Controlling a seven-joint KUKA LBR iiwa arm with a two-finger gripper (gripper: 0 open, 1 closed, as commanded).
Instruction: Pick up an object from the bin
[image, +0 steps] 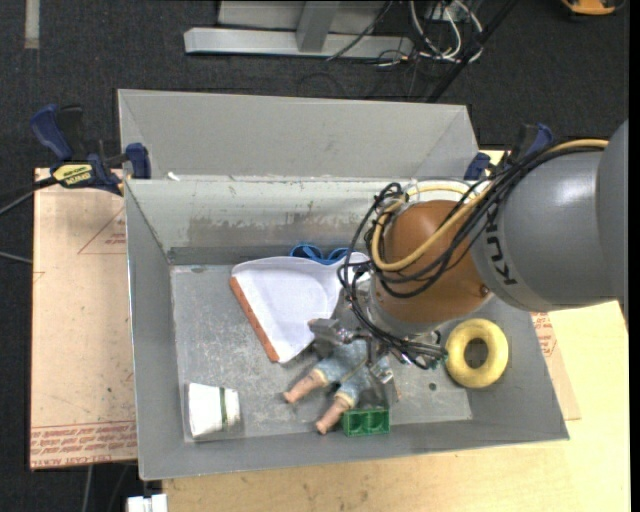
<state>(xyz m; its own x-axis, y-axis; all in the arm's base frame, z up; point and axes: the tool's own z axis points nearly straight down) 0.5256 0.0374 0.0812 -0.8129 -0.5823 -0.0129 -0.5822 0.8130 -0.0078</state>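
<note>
A: What is kept in the bin (205, 335)?

B: A few loose things are scattered in it. The two pink legs of a doll in pale-blue shorts are seen side by side near the middle of the near edge. A green block (365, 422) is set just beside them, against that edge. A white dustpan (290, 295) with an orange rim is laid in the middle. A blue thing (318, 254) is half hidden behind it by the far wall. A white cup (212, 410) is tipped on its side in the near left corner, and a yellow ring (477, 352) is laid towards the right wall.

A: And the tool?

B: The tool (352, 362) is placed low over the doll, between dustpan and ring. Whether it is wide or narrow cannot be told, and nothing is seen held in it.

A: What could go wrong from here?

B: The legs are part of one doll, so they may be pushed aside together. Only one may be caught, by its end, and then dropped. The edge of the dustpan may be pinched along with them, as it is very close. The block may be pushed against the near wall.
</note>
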